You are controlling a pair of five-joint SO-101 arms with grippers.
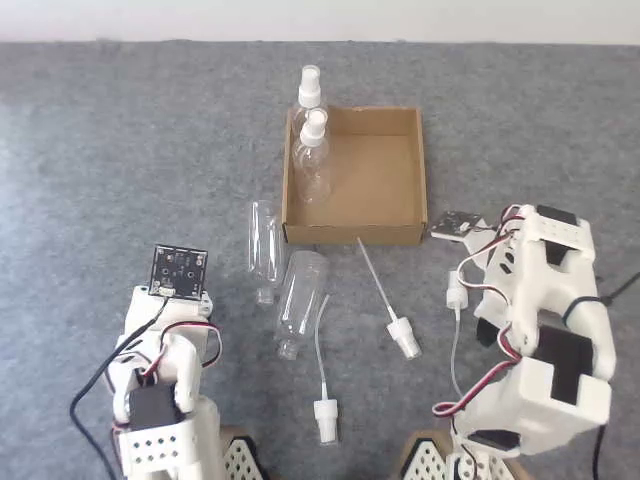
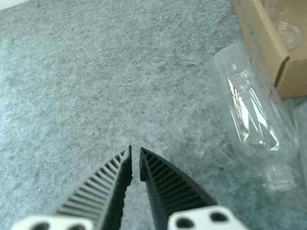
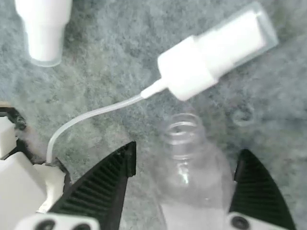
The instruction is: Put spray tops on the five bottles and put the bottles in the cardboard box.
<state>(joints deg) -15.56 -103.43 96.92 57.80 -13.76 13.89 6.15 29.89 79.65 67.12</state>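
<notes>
Looking down over the grey carpet [image 1: 100, 150], we see the cardboard box [image 1: 355, 235] at the far middle of the table; one capped bottle [image 1: 312, 160] sits inside it against its left wall, and a second capped bottle [image 1: 309, 90] stands in the box's far left corner. The first open bottle [image 1: 265, 245] lies on the carpet just beside the box's front left corner; the second open bottle [image 1: 300, 300] lies just beside that one, nearer the arms, and both necks point toward the arms. We count three loose tops: the middle spray top [image 1: 404, 337], whose tube runs up toward the box's front wall; the near spray top [image 1: 326, 420] between the two arms; the right spray top [image 1: 456, 293] close against the right arm [image 1: 545, 330].

In the left wrist view, the left gripper [image 2: 135, 151] is above bare carpet, its fingers almost closed with a thin slit between them and nothing held; the first open bottle [image 2: 254, 115] lies near it.

The right gripper [image 3: 187, 148] has its fingers spread wide on either side of a third open bottle [image 3: 189, 191]; we cannot tell whether they touch it. The right spray top [image 3: 211, 57] lies just beyond the bottle's neck; another spray top [image 3: 45, 28] lies farther off.
</notes>
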